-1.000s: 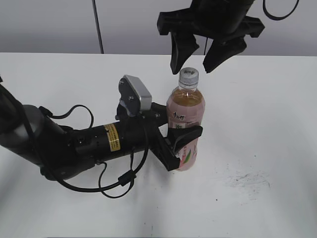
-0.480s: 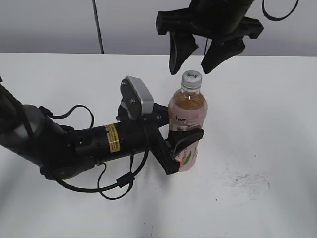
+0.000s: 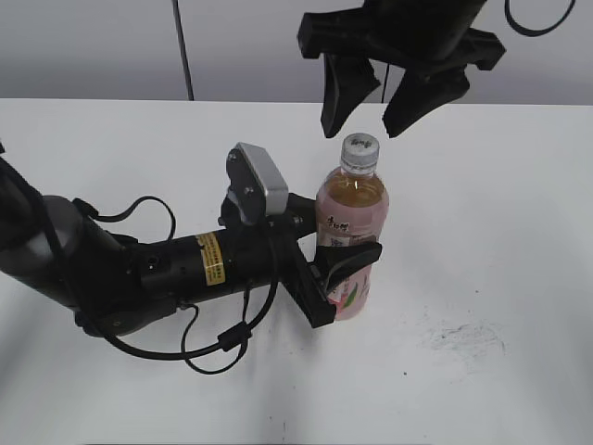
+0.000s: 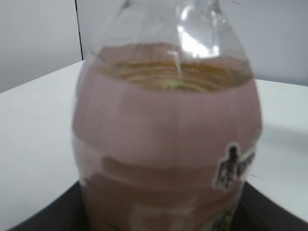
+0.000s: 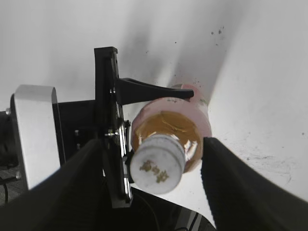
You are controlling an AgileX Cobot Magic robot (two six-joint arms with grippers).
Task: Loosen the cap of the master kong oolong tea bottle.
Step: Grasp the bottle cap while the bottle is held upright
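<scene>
The master kong oolong tea bottle (image 3: 350,232) stands upright on the white table, amber tea inside, pink label. Its white cap (image 3: 359,147) is on the neck. My left gripper (image 3: 345,271) is shut on the bottle's lower body from the left. The bottle fills the left wrist view (image 4: 166,139). My right gripper (image 3: 363,122) hangs open just above the cap, one finger on each side, not touching. In the right wrist view the cap (image 5: 158,171) lies between the two dark fingers (image 5: 86,183), with the bottle (image 5: 180,127) below.
The left arm (image 3: 139,269) lies across the table's left half with loose cables. Dark smudges (image 3: 459,336) mark the table at the right of the bottle. A dark vertical pole (image 3: 182,51) stands behind the table.
The bottle and the left gripper have shifted slightly right and down. The right gripper has stayed open above the cap, drifting a little to the right.
</scene>
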